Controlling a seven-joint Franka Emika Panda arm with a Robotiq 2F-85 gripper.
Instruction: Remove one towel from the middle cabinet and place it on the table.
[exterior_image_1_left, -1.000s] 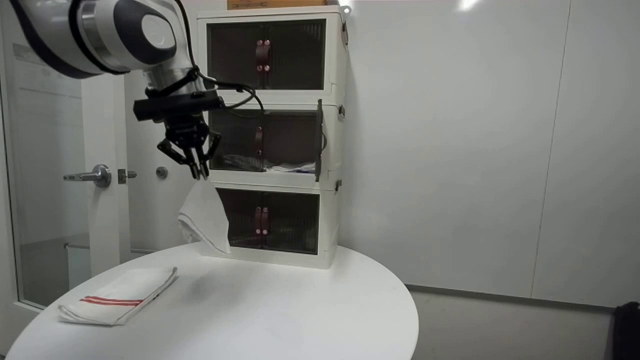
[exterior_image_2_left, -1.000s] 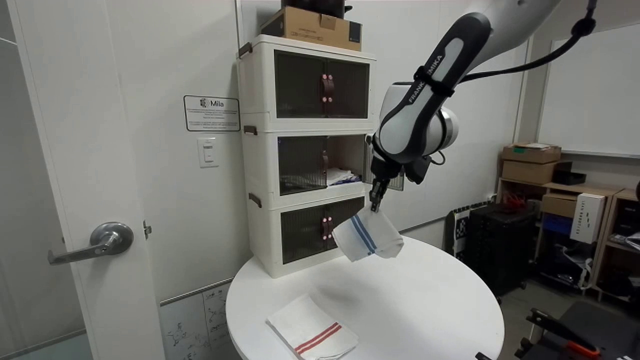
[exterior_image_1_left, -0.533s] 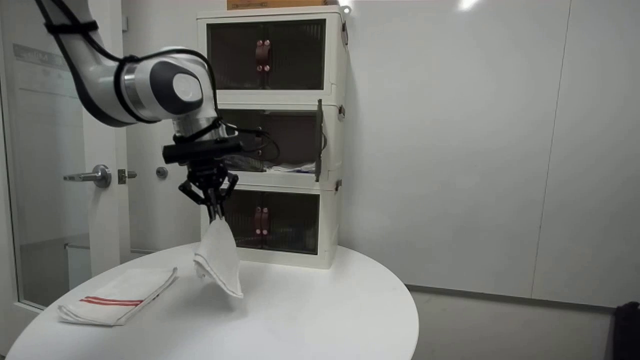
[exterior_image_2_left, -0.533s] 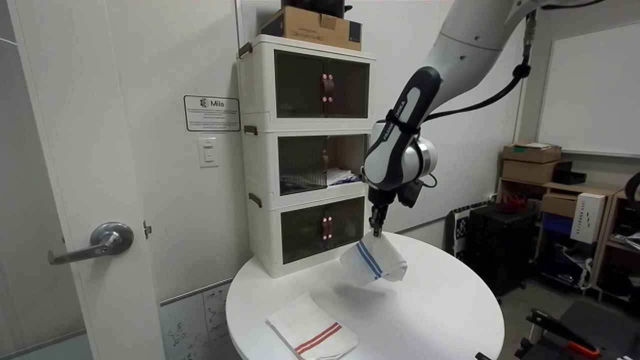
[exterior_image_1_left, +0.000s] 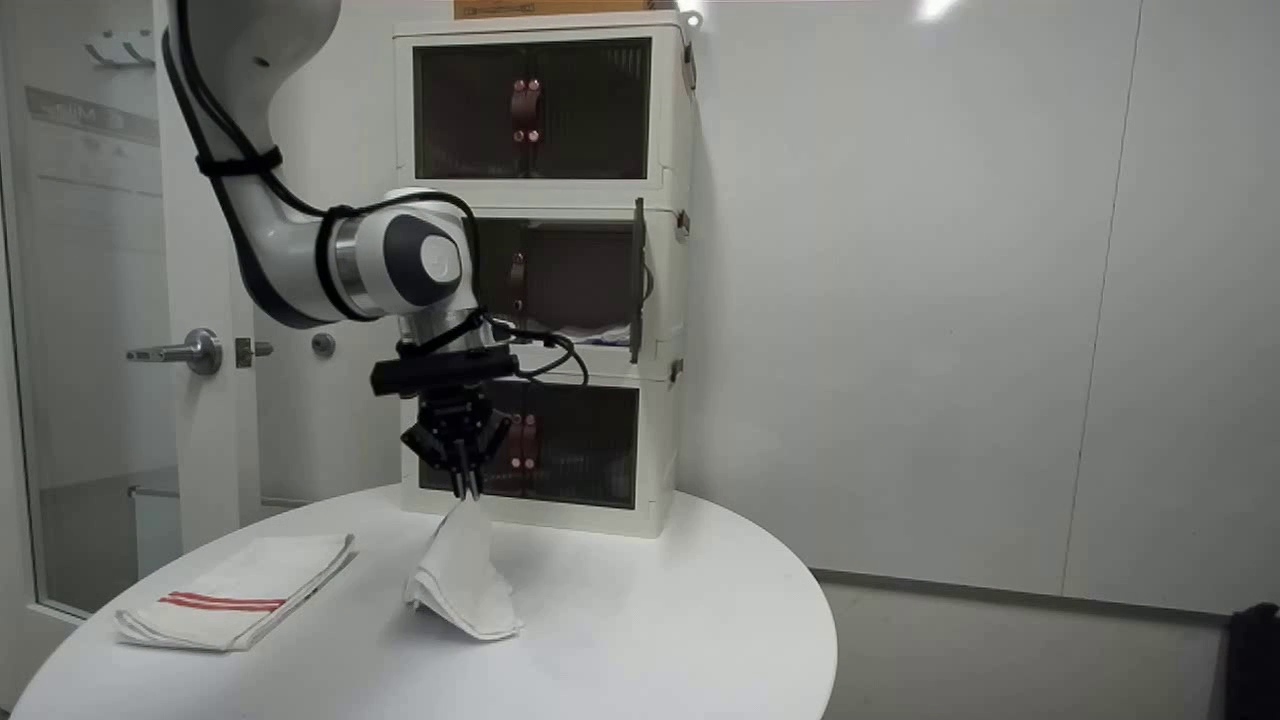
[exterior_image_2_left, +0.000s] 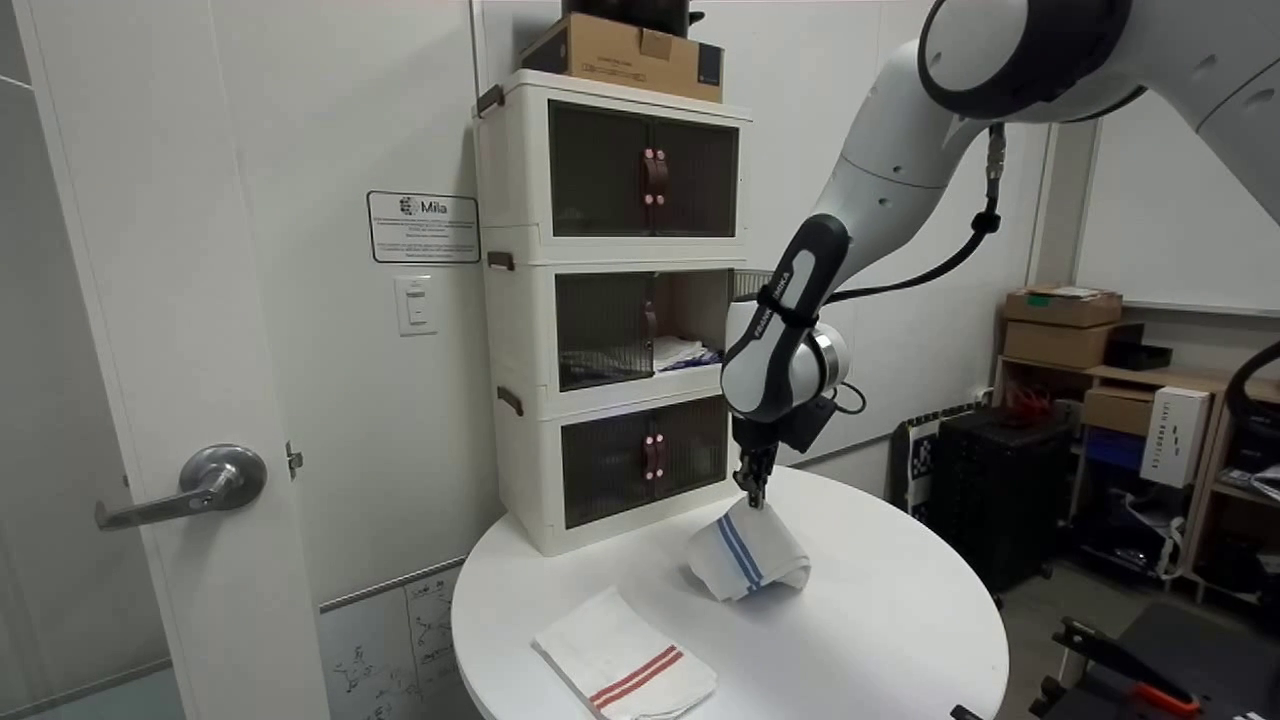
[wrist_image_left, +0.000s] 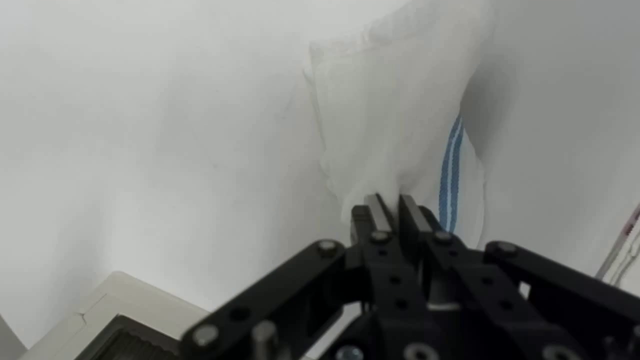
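While the gripper (exterior_image_1_left: 467, 497) pinches the towel (exterior_image_1_left: 463, 578) by its top, hem seemingly on the table (exterior_image_1_left: 680, 620), at three o'clock from the red-striped towel (exterior_image_1_left: 243, 587) in an exterior view, releasing it this high could crumple its folds.

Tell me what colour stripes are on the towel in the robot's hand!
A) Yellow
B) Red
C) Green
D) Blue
D: in the wrist view, the towel pinched in the hand shows two blue stripes along one side.
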